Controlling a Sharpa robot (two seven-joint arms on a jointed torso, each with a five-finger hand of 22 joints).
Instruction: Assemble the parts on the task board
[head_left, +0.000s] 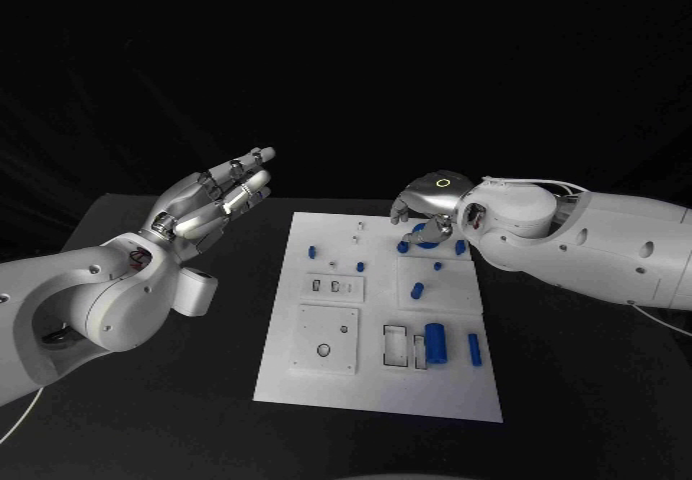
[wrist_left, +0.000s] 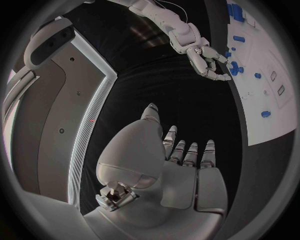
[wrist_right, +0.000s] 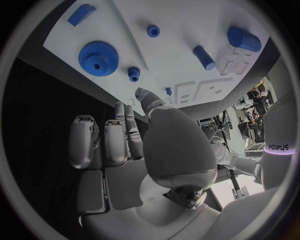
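Note:
The white task board lies in the middle of the black table. Blue parts are spread over it: a large gear, a small gear, a thick cylinder, a slim peg and short pegs. My right hand hovers over the board's far right corner, just above the large gear. Its fingers are apart and hold nothing. My left hand is raised to the left of the board, its fingers straight, with nothing in it.
The board's near half carries a square plate with a hole, rectangular slots and a small two-window recess. Bare black table surrounds the board on all sides.

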